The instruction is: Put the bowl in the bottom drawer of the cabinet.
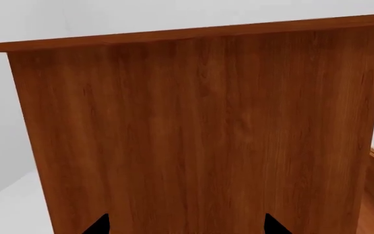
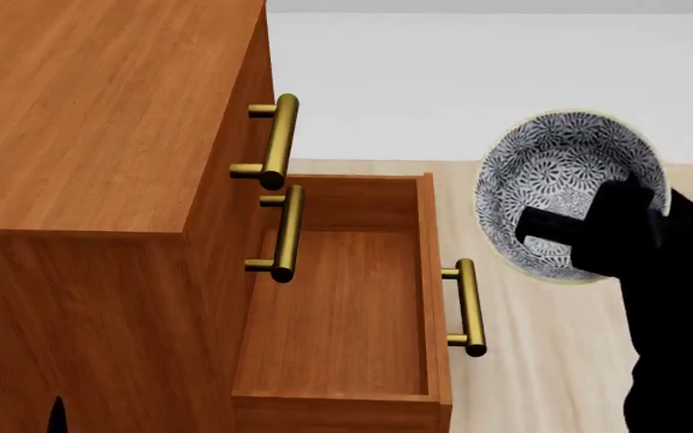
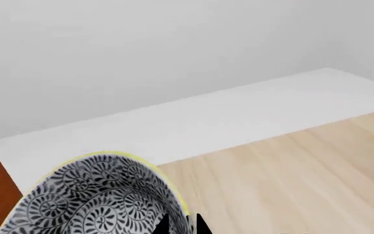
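Pale wood floor (image 2: pixel 563 361), white wall behind. Cabinet (image 2: pixel 94 135): 3 drawers, bottom drawer (image 2: pixel 335 307) pulled open, bare inside. Bowl (image 2: pixel 558 176) pinched at rim by right gripper (image 2: pixel 551 230), aloft beside drawer. Left gripper (image 1: pixel 187 226) facing cabinet side, fingers spread, holding nothing. Step: carrying. Next: across over opening, then down.

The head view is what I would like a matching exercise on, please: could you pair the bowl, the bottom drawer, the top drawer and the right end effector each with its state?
Things:
1. bowl
2. bottom drawer
3. top drawer
4. right end effector

States:
A. pulled out, nothing inside
B. shut
C. clamped on the bowl's rim
D. held in the air, tilted on its side

Pairs: 1-D, 2-A, 3-B, 4-C
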You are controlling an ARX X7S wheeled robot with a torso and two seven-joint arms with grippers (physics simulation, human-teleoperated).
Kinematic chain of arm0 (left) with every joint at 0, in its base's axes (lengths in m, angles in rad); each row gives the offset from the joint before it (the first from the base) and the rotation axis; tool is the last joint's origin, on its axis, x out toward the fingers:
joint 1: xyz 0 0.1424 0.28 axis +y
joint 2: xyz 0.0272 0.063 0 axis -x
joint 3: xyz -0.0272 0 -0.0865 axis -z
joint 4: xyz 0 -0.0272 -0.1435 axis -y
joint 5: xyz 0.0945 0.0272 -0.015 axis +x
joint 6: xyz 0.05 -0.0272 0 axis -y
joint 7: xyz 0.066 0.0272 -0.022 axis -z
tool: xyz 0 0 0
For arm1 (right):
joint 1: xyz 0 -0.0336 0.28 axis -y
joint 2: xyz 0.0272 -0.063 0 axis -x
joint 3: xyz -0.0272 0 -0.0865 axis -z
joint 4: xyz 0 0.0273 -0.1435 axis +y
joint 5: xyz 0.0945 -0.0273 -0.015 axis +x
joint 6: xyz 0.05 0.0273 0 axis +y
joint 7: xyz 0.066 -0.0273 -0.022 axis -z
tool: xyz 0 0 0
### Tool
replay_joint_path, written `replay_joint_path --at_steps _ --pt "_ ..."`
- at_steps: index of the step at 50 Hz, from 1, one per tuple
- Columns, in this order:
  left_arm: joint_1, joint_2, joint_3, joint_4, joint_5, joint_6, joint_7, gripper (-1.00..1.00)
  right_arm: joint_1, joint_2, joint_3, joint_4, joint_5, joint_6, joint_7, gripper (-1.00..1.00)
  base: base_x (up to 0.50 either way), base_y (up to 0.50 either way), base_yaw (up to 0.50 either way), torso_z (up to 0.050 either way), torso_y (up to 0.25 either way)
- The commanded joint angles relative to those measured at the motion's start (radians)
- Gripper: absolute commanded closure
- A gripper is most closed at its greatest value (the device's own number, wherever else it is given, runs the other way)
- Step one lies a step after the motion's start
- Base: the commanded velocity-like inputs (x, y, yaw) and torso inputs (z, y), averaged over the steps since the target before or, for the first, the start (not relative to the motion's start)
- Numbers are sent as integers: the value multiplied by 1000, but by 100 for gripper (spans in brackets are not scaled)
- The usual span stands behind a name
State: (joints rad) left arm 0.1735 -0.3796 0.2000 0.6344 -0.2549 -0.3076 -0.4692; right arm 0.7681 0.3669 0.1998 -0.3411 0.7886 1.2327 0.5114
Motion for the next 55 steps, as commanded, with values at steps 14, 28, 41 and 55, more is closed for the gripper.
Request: replay_joint_path --at_steps 14,28,41,55 --pt "14 -8 -16 6 -20 16 -5 -100 161 -97 -158 96 23 124 43 100 0 0 0 0 1" --pt "15 -12 -20 3 -27 26 -5 -100 206 -135 -221 248 12 114 12 100 0 0 0 0 0" --pt "13 -13 -23 -5 -33 35 -6 -100 250 -149 -308 371 -32 59 -28 100 0 0 0 0 1" --pt "21 -18 -24 -3 -33 43 -11 -100 283 -164 -402 547 -102 -52 -93 100 0 0 0 0 0"
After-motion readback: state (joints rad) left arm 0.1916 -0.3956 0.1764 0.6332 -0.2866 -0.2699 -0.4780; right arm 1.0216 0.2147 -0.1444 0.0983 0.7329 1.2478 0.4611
